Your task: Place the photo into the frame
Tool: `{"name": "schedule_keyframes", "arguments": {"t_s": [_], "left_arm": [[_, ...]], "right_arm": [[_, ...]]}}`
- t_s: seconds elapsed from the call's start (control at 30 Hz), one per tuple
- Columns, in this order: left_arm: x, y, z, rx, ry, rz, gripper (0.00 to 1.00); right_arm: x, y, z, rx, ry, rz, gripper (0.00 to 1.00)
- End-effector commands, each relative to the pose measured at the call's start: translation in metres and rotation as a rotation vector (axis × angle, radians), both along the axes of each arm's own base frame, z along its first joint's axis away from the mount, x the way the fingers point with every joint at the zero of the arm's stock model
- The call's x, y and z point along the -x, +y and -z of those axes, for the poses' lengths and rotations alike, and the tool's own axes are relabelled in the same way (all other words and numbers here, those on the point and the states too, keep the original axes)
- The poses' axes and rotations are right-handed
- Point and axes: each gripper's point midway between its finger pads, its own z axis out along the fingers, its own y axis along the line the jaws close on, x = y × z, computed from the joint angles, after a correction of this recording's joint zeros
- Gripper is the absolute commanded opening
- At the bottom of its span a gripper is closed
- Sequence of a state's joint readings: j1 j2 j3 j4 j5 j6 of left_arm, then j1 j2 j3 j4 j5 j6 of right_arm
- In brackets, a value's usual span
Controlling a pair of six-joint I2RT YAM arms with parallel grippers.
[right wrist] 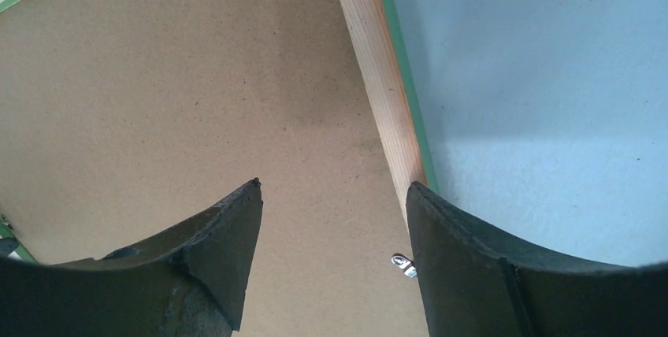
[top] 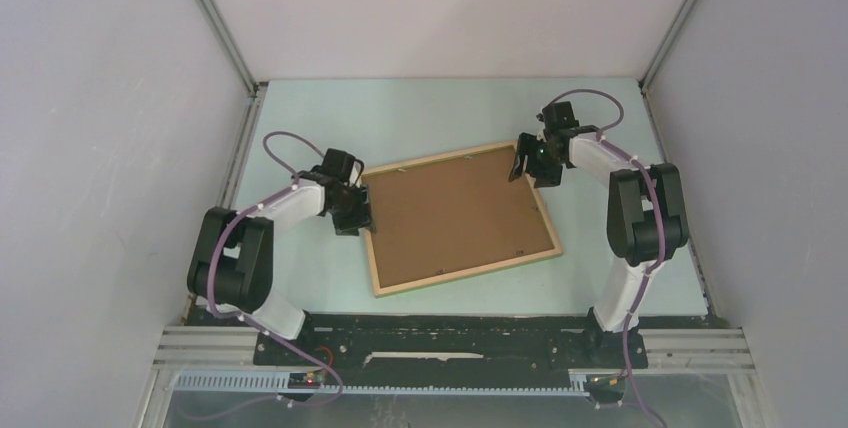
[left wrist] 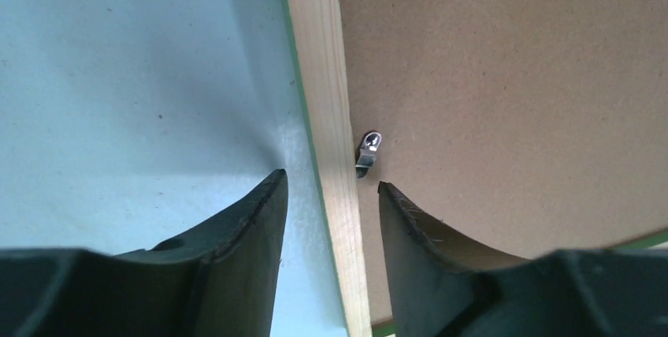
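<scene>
The closing left gripper and open, empty right gripper straddle the side rails of the frame, likely stiff and light.

Overhead and close wrist views share the frame

It was a robotics lab test cell: plain white walls joined by aluminium rails enclosed a pale table, with a black mounting plate at its near edge.
</scene>
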State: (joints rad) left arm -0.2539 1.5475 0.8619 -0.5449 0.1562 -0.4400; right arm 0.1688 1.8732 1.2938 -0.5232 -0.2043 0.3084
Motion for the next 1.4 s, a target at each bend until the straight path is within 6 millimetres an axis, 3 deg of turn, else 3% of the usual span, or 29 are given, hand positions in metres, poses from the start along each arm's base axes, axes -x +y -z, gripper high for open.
{"name": "schedule_keyframes", "arguments": {"t_s": [0.0, 0.13, 0.47, 0.67, 0.9, 1.0, 1.37], "left_arm": [[-0.026, 0.0, -0.011, -0.08, -0.078, -0.02, 0.46], [-0.028, 0.001, -0.009, -0.092, -0.076, -0.037, 0.4], [-0.035, -0.001, -0.007, -0.106, -0.048, -0.028, 0.41], [-0.037, 0.002, -0.005, -0.128, -0.04, -0.029, 0.36], [-0.04, 0.006, -0.005, -0.155, -0.049, -0.043, 0.19], [-0.037, 0.008, -0.004, -0.164, -0.049, -0.04, 0.01], [-0.021, 0.016, -0.009, -0.16, -0.119, -0.014, 0.0]], "right_arm": [[-0.001, 0.001, -0.009, -0.002, -0.033, -0.028, 0.75], [0.001, 0.003, -0.008, -0.008, -0.035, -0.035, 0.75], [0.004, 0.005, -0.006, -0.023, -0.026, -0.044, 0.74], [0.004, 0.006, -0.007, -0.027, -0.028, -0.049, 0.74], [0.006, 0.006, -0.007, -0.027, -0.027, -0.053, 0.74], [0.006, 0.006, -0.007, -0.028, -0.026, -0.053, 0.74], [0.007, 0.002, -0.016, -0.003, -0.043, -0.03, 0.74]]}}
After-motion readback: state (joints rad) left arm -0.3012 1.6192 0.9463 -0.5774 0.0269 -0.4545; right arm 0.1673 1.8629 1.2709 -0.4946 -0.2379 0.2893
